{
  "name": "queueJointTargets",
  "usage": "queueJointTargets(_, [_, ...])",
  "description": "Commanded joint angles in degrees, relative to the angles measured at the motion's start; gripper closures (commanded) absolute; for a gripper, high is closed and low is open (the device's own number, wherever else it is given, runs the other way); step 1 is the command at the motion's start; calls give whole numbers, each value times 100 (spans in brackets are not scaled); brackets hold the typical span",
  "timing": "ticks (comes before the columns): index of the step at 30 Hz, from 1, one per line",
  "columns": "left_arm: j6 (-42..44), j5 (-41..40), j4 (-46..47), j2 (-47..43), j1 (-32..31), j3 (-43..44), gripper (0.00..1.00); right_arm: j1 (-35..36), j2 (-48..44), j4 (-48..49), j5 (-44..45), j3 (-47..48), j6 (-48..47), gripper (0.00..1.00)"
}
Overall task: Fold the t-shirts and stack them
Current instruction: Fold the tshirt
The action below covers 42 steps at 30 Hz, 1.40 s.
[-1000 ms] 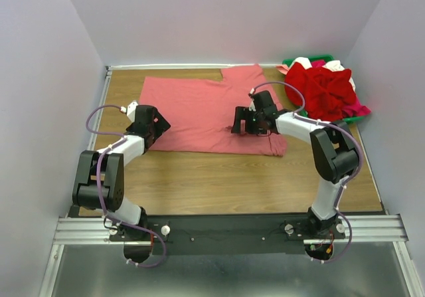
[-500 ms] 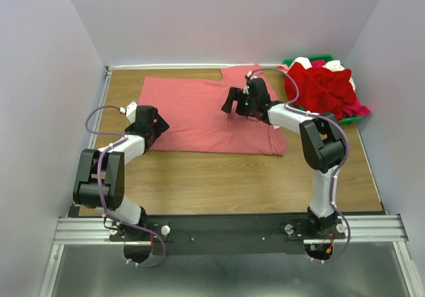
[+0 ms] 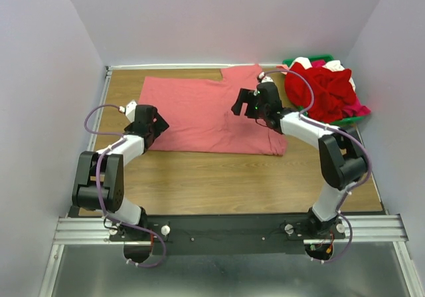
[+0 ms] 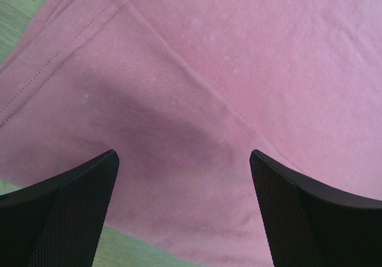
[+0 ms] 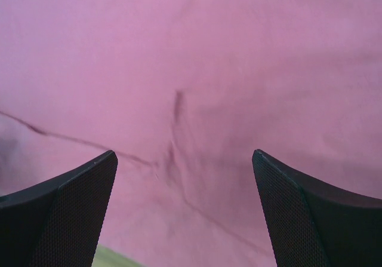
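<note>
In the upper middle of the top view, the salmon-pink t-shirt (image 3: 199,111) lies spread on the bench (image 3: 232,177), and the red, magenta and white t-shirts (image 3: 325,88) are heaped in the green tray (image 3: 289,62) at upper right. The left gripper (image 3: 161,123) sits over the shirt's lower-left edge, and the right gripper (image 3: 240,105) hangs above its right part. Both have jaws spread wide, holding nothing.

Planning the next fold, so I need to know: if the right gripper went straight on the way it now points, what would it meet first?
The right gripper would meet the salmon-pink t-shirt first: its cloth fills the wrist view between the open fingers. How far off it lies is unclear.
</note>
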Motion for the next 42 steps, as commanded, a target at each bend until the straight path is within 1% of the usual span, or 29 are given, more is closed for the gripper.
queueJointTargets(1, [105, 59, -44, -276, 4, 323, 2, 21, -423, -275, 336, -663, 12, 0])
queueJointTargets(5, [122, 174, -44, 49, 4, 702, 2, 21, -212, -337, 186, -743, 55, 0])
queueJointTargets(8, [166, 358, -35, 723, 4, 1009, 2, 21, 165, -355, 124, -638, 38, 0])
queueJointTargets(10, [149, 341, -114, 1006, 4, 1255, 2, 21, 254, -355, 72, -628, 38, 0])
queueJointTargets(12, [114, 472, -150, 1296, 4, 1370, 2, 21, 245, -381, 28, -672, -50, 0])
queueJointTargets(15, [61, 666, -150, 1420, -13, 1397, 2, 30, 140, -399, 28, -891, -85, 0])
queueJointTargets(17, [-18, 632, -280, 1403, -13, 1301, 2, 30, -26, -399, -201, -1164, -41, 0])
queueJointTargets(19, [-289, 438, -474, 1246, -13, 1143, 2, 56, -254, -390, -123, -1470, 55, 0])
queueJointTargets(22, [-440, 455, -519, 1017, -13, 775, 7, 214, -570, -390, -52, -1813, 117, 0])
queueJointTargets(25, [-519, 543, -536, 797, -22, 457, 7, 416, -844, -399, -34, -2078, 178, 0])
queueJointTargets(26, [-554, 578, -545, 710, -22, 265, 6, 452, -949, -399, 157, -2174, 257, 0])
queueJointTargets(27, [-615, 578, -536, 474, -22, 11, 3, 496, -1159, -399, 177, -2384, 310, 0])
queueJointTargets(29, [-738, 605, -467, 192, -31, -307, 3, 514, -1371, -399, 186, -2579, 433, 0])
queueJointTargets(30, [-930, 587, -431, -97, -39, -474, 2, 522, -1563, -399, 212, -2806, 486, 0])
queueJointTargets(31, [-984, 579, -422, -239, -48, -771, 2, 522, -1661, -399, 256, -2895, 556, 0])
queueJointTargets(36, [-1283, 385, -580, -1143, -66, -1415, 2, 540, -2145, -390, 388, -3423, 723, 0])
queueJointTargets(42, [-1556, 402, -720, -1917, -92, -2039, 3, 549, -2716, -399, 397, -3924, 881, 0])
